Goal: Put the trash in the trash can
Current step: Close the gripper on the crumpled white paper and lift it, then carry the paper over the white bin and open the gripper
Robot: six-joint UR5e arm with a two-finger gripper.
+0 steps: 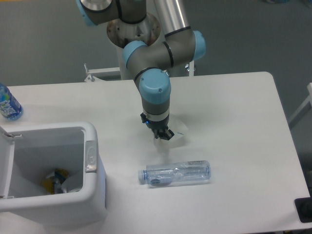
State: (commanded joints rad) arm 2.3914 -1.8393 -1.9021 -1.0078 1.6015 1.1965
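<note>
Gripper down low over the middle of the table, pinching the crumpled white paper, with the paper sticking out to one side of the dark fingers and lifted a bit off the top. Hanging from a big grey arm with light blue caps.

Big white table under it all. Big white trash can at the near corner, well apart from the paper, lid swung open, grey latch on its side wall, some yellow and white scraps down at the bottom. Clear crinkled bottle lying on its side near the arm, pale blue cap pointing at the trash can, not touching the paper. Small bottle with a blue label standing far off at the edge, only part of it seen
</note>
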